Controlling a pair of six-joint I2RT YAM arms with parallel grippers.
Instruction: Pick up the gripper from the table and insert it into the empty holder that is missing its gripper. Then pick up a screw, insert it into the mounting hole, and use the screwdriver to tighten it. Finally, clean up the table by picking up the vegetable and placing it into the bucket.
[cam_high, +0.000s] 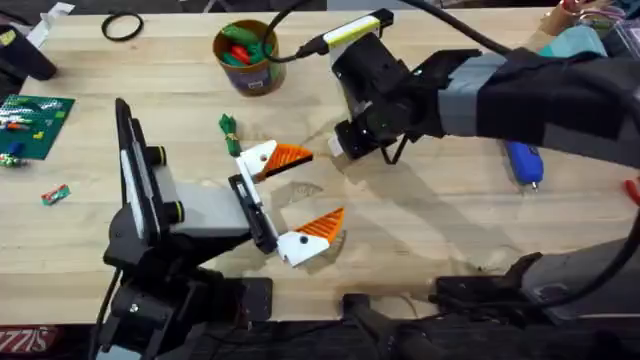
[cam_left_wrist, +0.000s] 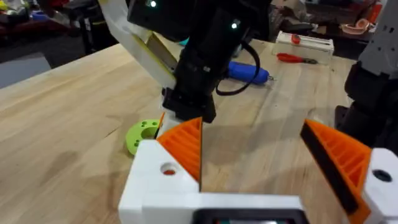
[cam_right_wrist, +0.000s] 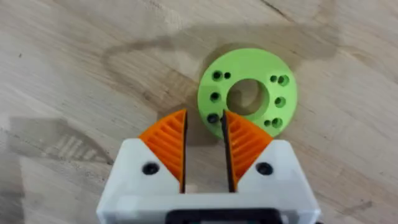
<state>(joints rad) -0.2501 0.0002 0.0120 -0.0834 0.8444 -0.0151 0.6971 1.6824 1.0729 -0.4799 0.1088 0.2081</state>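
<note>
A lime-green round piece with a centre hole and several small holes lies flat on the table (cam_high: 420, 230). My right gripper (cam_right_wrist: 204, 115) hovers over its edge, its orange pads a narrow gap apart. In the left wrist view the round piece sits under that right gripper (cam_left_wrist: 186, 115). My left gripper (cam_high: 312, 188) stands wide open just in front, holding nothing. The mustard bucket (cam_high: 248, 55) stands at the back with red and green pieces inside. The blue screwdriver (cam_high: 523, 163) lies to the right. The loose gripper, holder and screws are out of view.
The vegetable, a slim darker-green piece (cam_high: 229, 130), lies between the bucket and my left gripper. A green board (cam_high: 35, 120) and a small wrapped piece (cam_high: 55, 193) sit at the left, a black ring (cam_high: 122, 27) at the back. A red-handled tool (cam_left_wrist: 298, 59) lies beyond the screwdriver.
</note>
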